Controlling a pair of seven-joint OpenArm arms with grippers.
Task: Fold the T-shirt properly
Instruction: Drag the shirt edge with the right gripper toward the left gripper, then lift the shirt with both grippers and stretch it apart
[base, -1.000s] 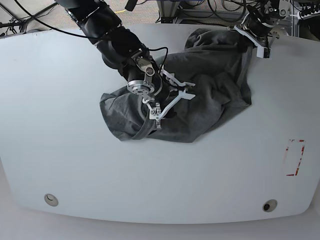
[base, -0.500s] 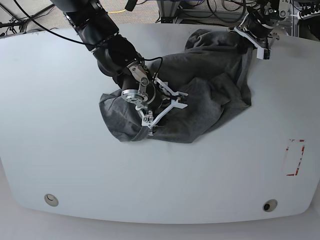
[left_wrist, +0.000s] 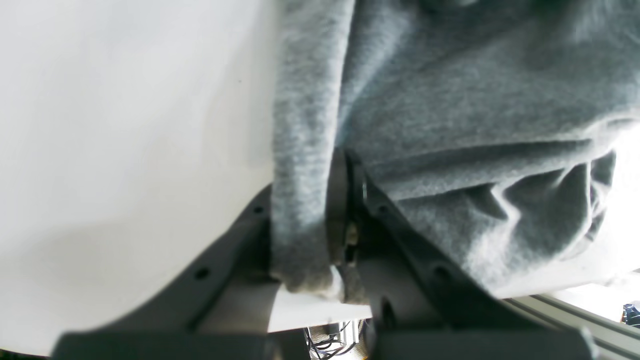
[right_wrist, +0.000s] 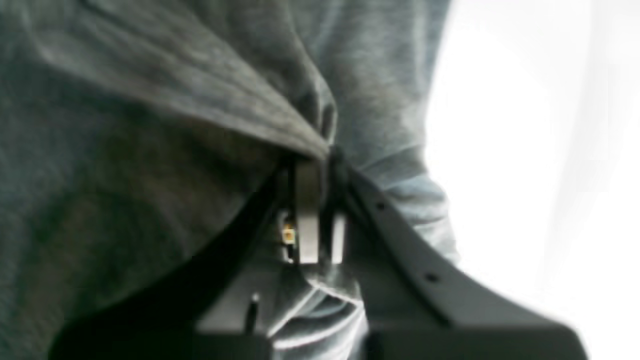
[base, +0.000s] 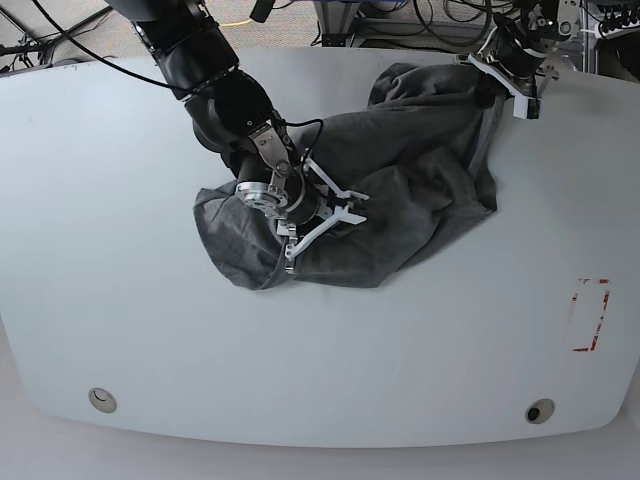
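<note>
The dark grey T-shirt (base: 420, 170) lies crumpled across the middle of the white table (base: 120, 250), stretching from the far right edge toward the centre. My right gripper (base: 357, 204) is low on the shirt's left half. In the right wrist view my right gripper (right_wrist: 325, 155) is shut on a raised fold of the T-shirt (right_wrist: 150, 125). My left gripper (base: 510, 90) is at the far right table edge. The left wrist view shows my left gripper (left_wrist: 322, 205) shut on a hanging strip of the T-shirt (left_wrist: 450, 100).
A red-outlined rectangle (base: 590, 315) is marked on the table at the right. Two round holes (base: 101, 400) (base: 540, 411) sit near the front edge. Cables and frame parts lie beyond the far edge.
My right gripper has shut on a fold of the shirt and shifted slightly left, dragging the left part of the cloth with it. The left gripper has stayed put.
</note>
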